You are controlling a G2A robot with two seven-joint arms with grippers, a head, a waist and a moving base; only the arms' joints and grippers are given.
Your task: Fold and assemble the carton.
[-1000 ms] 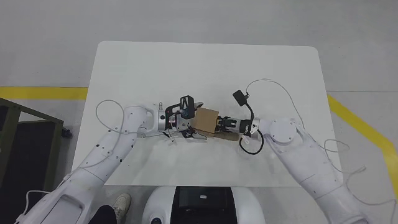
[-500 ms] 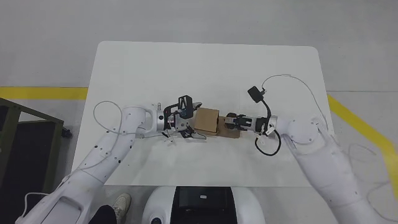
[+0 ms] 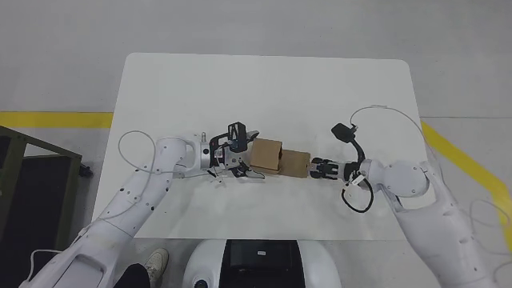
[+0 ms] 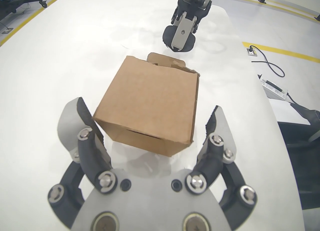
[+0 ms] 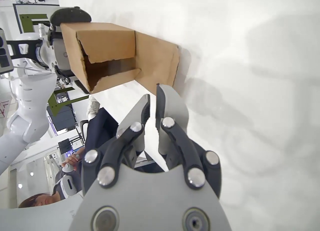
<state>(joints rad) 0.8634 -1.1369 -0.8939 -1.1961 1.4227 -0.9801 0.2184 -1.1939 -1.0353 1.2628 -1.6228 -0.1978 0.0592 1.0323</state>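
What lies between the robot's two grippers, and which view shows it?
The carton lies between the left gripper and the right gripper, its open flap toward the right one; the top view shows this.

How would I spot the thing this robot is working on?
On the white table, a cardboard carton lies between the left claw and the right claw. It is the only brown thing there, one end open with a flap lying flat.
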